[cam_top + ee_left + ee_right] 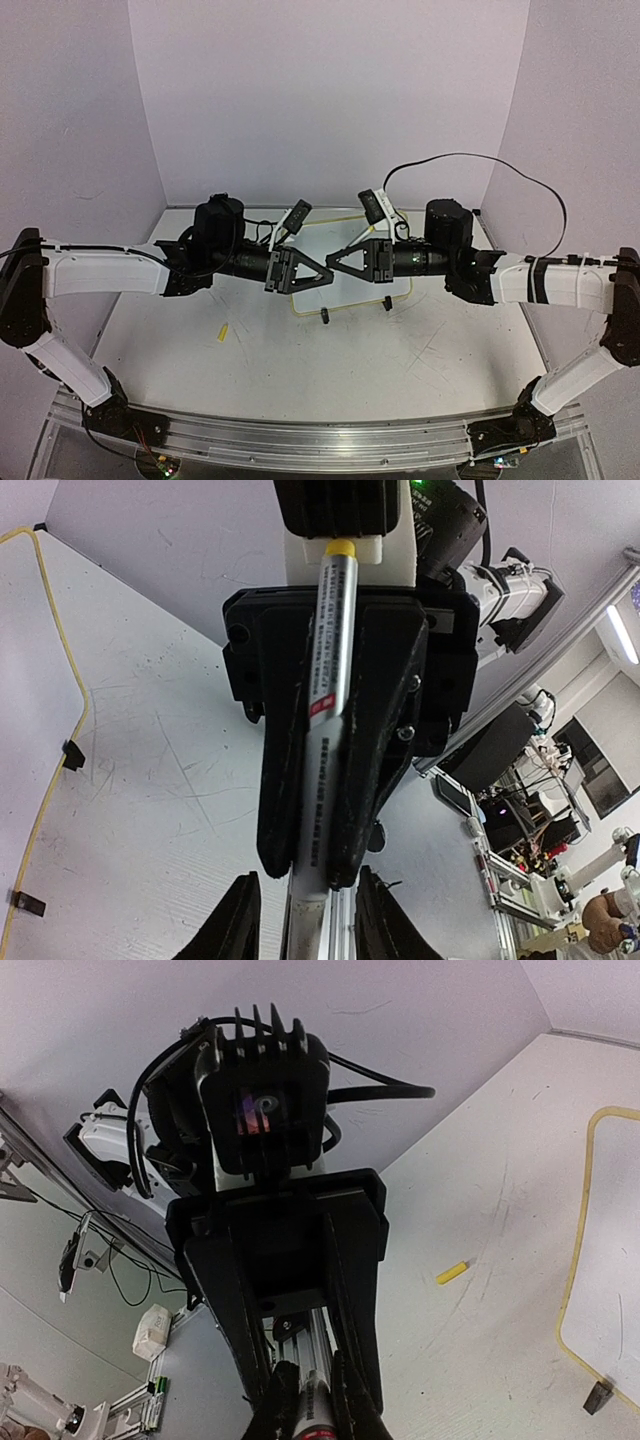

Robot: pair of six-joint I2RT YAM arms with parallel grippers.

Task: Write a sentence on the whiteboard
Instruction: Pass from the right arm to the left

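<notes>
Right gripper (332,260) is clamping the marker (325,680). Left gripper (305,920), tip to tip with it, is straddling the marker's end, part-open, not pinching. Whiteboard (360,298) is lying well below both. Best to centre, squeeze squarely, pull straight along the barrel.

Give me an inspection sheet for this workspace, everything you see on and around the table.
Surface: white table, scuffed and scratched.
Job's things: whiteboard lying mid-table, no writing on the part that shows; marker held in the air above it.
Clutter: small yellow piece left of the board.
Grippers: right gripper shut on the marker; left gripper straddles the marker's end, contact unclear.
Cables: black cable loops over the table's right side.
Surroundings: plain walls; lab equipment beyond the table edge.
</notes>
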